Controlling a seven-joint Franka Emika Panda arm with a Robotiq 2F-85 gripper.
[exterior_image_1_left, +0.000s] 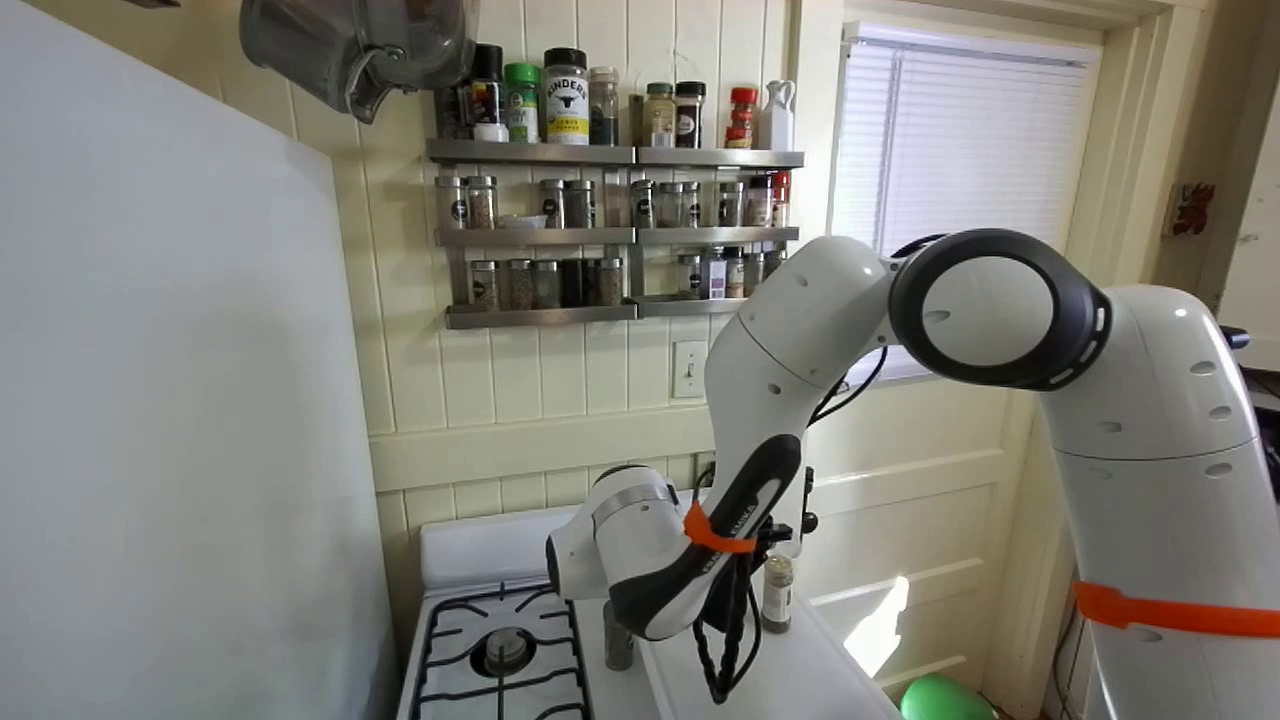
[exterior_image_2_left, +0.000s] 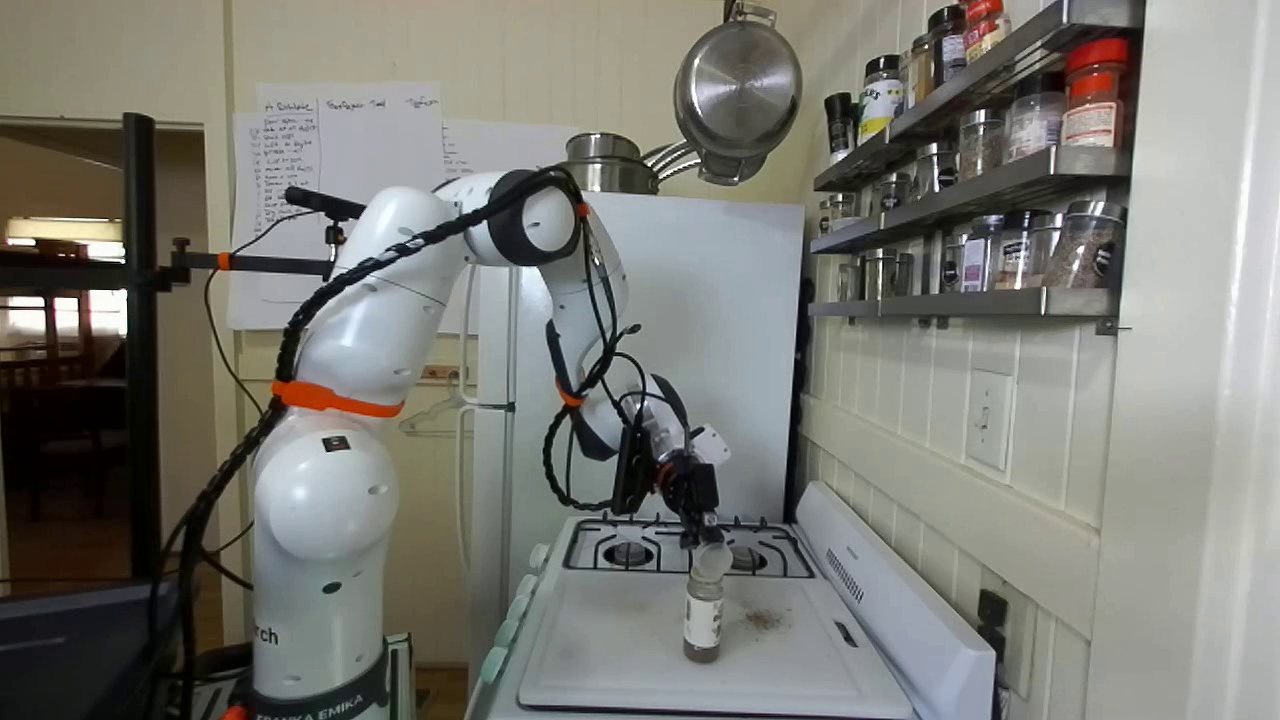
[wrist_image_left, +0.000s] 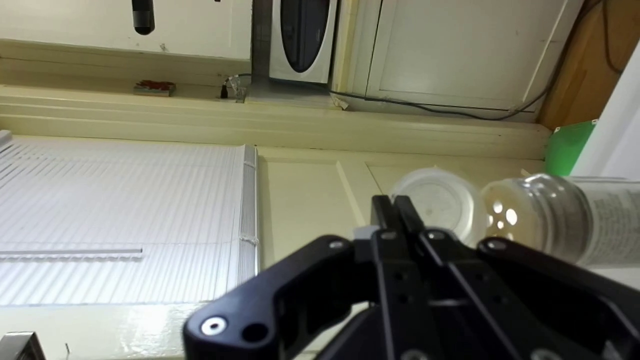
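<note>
Two slim black fingers (wrist_image_left: 385, 220) of the robot's gripper (wrist_image_left: 392, 201) were pressed together side by side, narrow as one bar, their tips just beside a round translucent plastic lid (wrist_image_left: 447, 205); whether they touched it I could not tell. That lid was tilted up at the mouth of a clear spice jar with a white label (exterior_image_2_left: 703, 615), baring its beige perforated shaker top (wrist_image_left: 517, 227) in the wrist view. The jar stood upright on the flat white stove cover (exterior_image_2_left: 600, 650), with brownish contents at its bottom and, in an exterior view, the black metal burner grates (exterior_image_2_left: 620, 570) beyond it. Near it on the cover lay a small scatter of brown grains (exterior_image_2_left: 765, 620). The white jointed arm (exterior_image_1_left: 815, 320), bound with orange straps (exterior_image_1_left: 1180, 612), reached over the stove. Three rows of brushed steel shelves (exterior_image_1_left: 540, 236) ran along the panelled wall, lined with spice jars (exterior_image_1_left: 567, 97). A tall white refrigerator (exterior_image_2_left: 700, 330) stood past the stove, topped with stainless steel pots (exterior_image_2_left: 608, 170), and a shiny steel pan (exterior_image_2_left: 740, 90) hung close by. White slatted blinds (exterior_image_1_left: 960, 150) covered the upper part of a cream panelled door (exterior_image_1_left: 910, 500)
</note>
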